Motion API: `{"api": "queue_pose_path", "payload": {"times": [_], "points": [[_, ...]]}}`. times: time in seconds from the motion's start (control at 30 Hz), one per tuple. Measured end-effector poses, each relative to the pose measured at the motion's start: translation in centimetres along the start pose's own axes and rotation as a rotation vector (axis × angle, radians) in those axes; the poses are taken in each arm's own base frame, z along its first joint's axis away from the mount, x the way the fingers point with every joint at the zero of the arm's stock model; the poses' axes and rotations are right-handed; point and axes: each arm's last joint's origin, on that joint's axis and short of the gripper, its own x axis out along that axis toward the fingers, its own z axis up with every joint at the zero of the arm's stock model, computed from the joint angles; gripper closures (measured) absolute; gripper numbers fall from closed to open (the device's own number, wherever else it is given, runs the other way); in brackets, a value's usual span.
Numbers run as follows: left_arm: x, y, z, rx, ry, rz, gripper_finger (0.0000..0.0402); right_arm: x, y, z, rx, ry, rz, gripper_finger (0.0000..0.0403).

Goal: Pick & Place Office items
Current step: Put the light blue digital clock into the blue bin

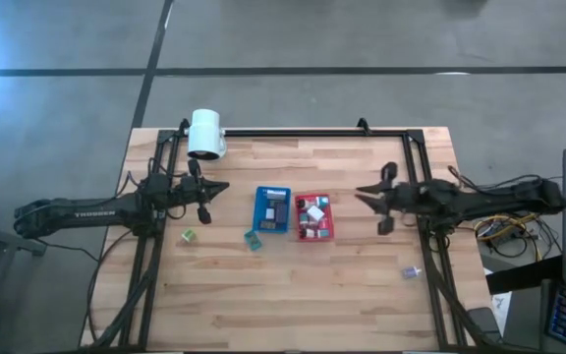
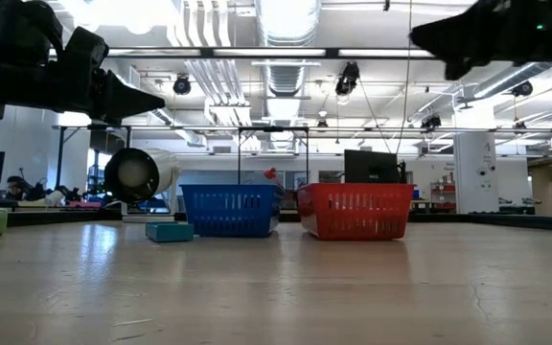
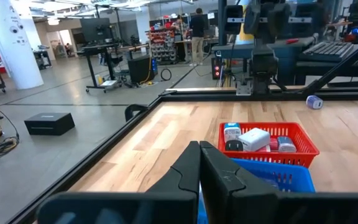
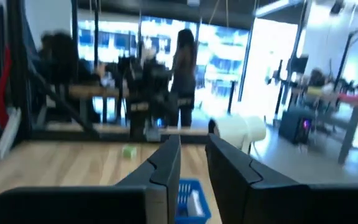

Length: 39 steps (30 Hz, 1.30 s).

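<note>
Several office items lie in the red tray [image 1: 326, 234], among them a white block [image 3: 253, 138], and a few more in the blue tray [image 1: 259, 222]. Loose on the table lie a green item [image 1: 189, 236], a teal item [image 1: 254, 240] and a small bluish item [image 1: 412, 272]. My left gripper [image 1: 222, 185] hangs above the table left of the blue tray, pointing level toward it, shut and holding nothing [image 3: 199, 145]. My right gripper [image 1: 362, 191] hangs right of the red tray, pointing level toward it, open by a narrow gap [image 4: 192, 140] with nothing in it.
A big white lamp head [image 1: 205, 133] lies at the table's far left. A black frame rail [image 1: 312, 132] runs along the far edge and down both sides. Bare wood lies across the near half of the table. People stand in the room beyond.
</note>
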Motion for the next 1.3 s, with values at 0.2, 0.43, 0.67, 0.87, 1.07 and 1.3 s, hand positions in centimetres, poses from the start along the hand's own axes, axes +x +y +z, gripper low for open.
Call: {"api": "queue_pose_path", "payload": {"times": [0.2, 0.43, 0.67, 0.87, 1.07, 1.3], "points": [[0.0, 0.0, 0.0, 0.000, 0.000, 0.000, 0.0390, -2.8, -0.3, -0.1, 0.024, -0.118, 0.068, 0.0348], [0.0, 0.0, 0.0, 0.007, 0.000, 0.000, 0.0390, -4.4, -0.5, -0.1, 0.022, -0.110, 0.090, 0.0360], [0.0, 0.0, -0.1, 0.003, 0.008, -0.001, 0.0390, -5.1, -0.6, -0.5, 0.023, -0.113, 0.089, 0.0360], [0.0, 0.0, -0.1, 0.016, 0.008, 0.004, 0.0390, -5.7, -0.7, -0.5, 0.016, -0.121, 0.087, 0.0360], [0.0, 0.0, -0.1, 0.018, 0.008, 0.003, 0.0390, -6.1, -0.7, -1.2, -0.010, -0.119, 0.085, 0.0360], [0.0, 0.0, 0.0, 0.014, 0.005, 0.007, 0.0390, -5.8, -0.6, -2.9, -0.050, -0.056, 0.076, 0.0360]]}}
